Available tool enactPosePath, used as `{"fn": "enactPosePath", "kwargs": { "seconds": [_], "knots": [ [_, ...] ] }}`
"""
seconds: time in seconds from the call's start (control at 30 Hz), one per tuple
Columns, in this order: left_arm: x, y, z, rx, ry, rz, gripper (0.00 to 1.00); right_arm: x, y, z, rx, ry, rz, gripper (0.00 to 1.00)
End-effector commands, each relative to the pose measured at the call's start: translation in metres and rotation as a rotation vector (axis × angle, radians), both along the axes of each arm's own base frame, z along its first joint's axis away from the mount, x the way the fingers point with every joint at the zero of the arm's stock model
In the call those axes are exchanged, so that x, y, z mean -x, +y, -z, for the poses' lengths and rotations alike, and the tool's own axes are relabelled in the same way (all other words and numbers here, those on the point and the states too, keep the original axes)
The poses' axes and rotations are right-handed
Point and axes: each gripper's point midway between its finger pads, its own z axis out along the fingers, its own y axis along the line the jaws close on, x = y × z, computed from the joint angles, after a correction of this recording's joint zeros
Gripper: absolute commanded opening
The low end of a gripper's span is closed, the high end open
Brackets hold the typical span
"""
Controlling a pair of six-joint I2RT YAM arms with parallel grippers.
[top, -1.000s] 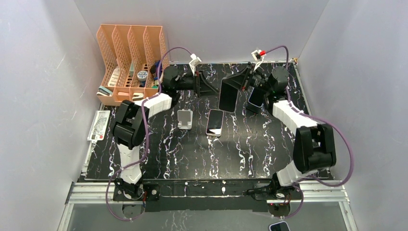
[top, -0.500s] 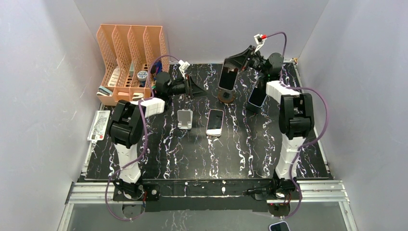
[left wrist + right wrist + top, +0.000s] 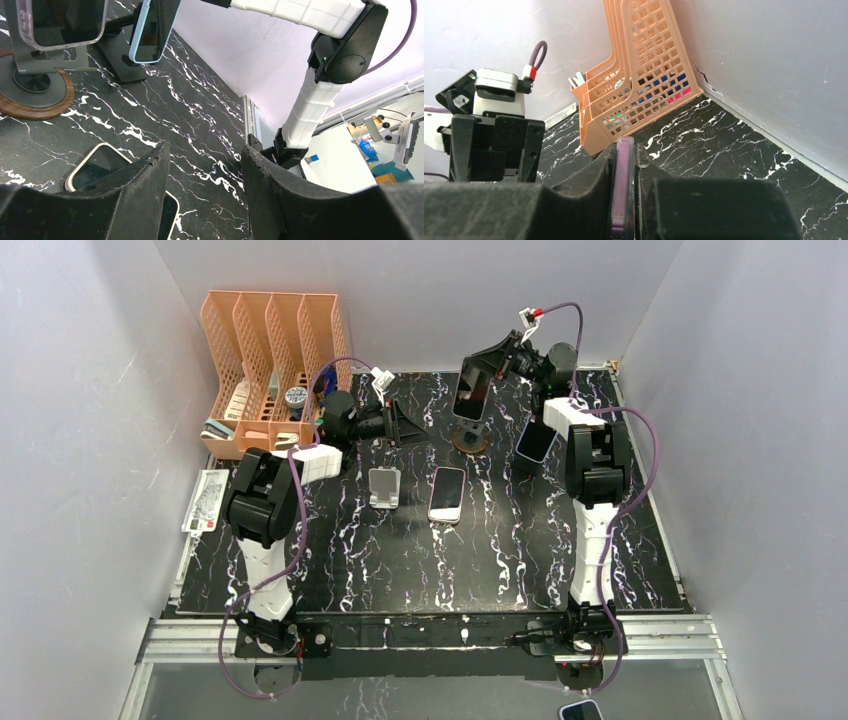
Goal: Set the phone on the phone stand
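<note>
Black marble table (image 3: pixel 400 570) in white-walled cell, R gripper (image 3: pixel 625 159) clenched on purple-edged phone (image 3: pixel 471 398), phone upright over wood-base phone stand (image 3: pixel 468 443) at far ctr, contact w/ stand not discernible, L gripper (image 3: pixel 205 155) released, nothing between fingers, left of stand, orange file rack (image 3: pixel 275 350) far left.

No word, brand or number is showing clearly enough to read. A printed card (image 3: pixel 204 502) is lying just beside the left edge of the worktop (image 3: pixel 400 560), bearing fine print and red marks, all too small to make out.
</note>
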Motion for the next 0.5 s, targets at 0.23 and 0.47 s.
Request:
{"fn": "enactPosePath", "kwargs": {
  "seconds": [0.23,0.47],
  "knots": [
    [0.008,0.001,-0.024,0.021,-0.076,0.016,0.52,0.007,-0.003,-0.008,0.023,-0.075,0.045,0.01],
    [0.008,0.001,-0.024,0.02,-0.075,0.017,0.52,0.005,-0.003,-0.007,0.038,-0.091,0.057,0.01]
  ]
}}
